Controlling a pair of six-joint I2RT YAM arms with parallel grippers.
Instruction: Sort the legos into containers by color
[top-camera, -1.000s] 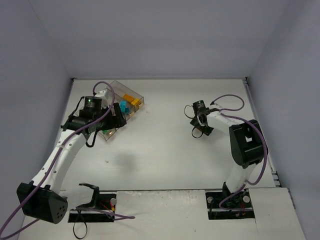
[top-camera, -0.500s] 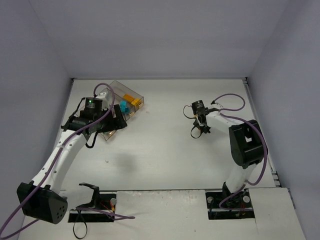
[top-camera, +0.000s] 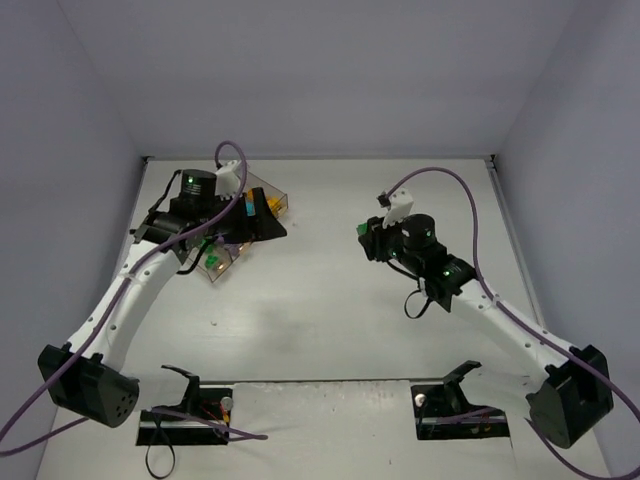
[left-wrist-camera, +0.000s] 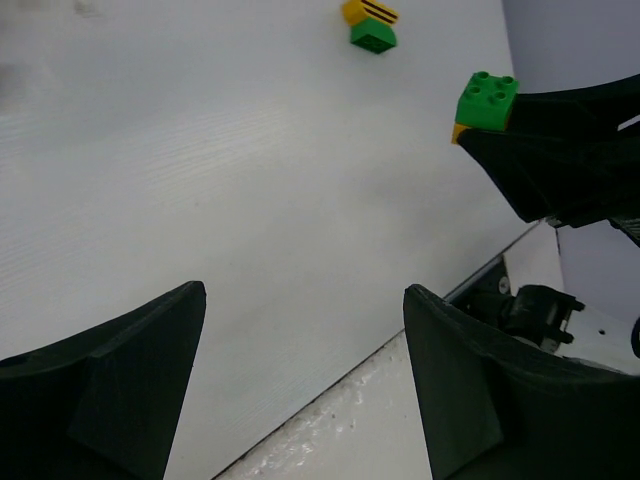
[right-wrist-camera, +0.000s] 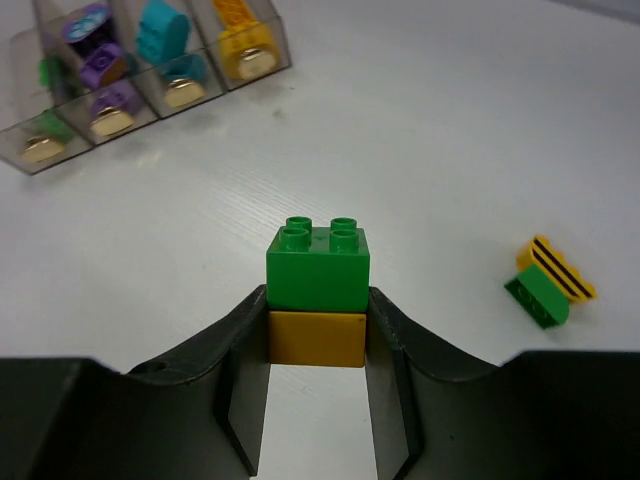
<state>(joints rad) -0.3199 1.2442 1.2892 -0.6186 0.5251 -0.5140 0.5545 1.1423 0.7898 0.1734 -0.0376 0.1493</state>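
A white table (top-camera: 320, 300) filled the floor of a booth closed in by plain pale grey walls (top-camera: 320, 70). The left arm (top-camera: 130, 290) reached from its near-left base up to the far left of the table. The right arm (top-camera: 500, 320) stretched from the near right toward the middle.

The containers (right-wrist-camera: 278, 45), four clear smoky bins joined side by side, lay at the far left, partly hidden in the overhead view by the left arm's wrist. From left to right they held a green piece (right-wrist-camera: 48, 72), purple bricks (right-wrist-camera: 100, 70), cyan bricks (right-wrist-camera: 160, 35) and a yellow brick (right-wrist-camera: 235, 15). A round yellowish mark (right-wrist-camera: 112, 122) sat at each near end.

The left gripper (left-wrist-camera: 300, 390) hung over the bins with its fingers spread wide and nothing between them.

The right gripper (right-wrist-camera: 317, 320) was right of the bins, clamped on an orange-yellow brick (right-wrist-camera: 317, 338) with a green brick (right-wrist-camera: 317, 268) stacked on top of it.

A small green wedge (right-wrist-camera: 535, 295) joined to a black-striped yellow piece (right-wrist-camera: 557, 267) lay on the table, right of the right gripper.
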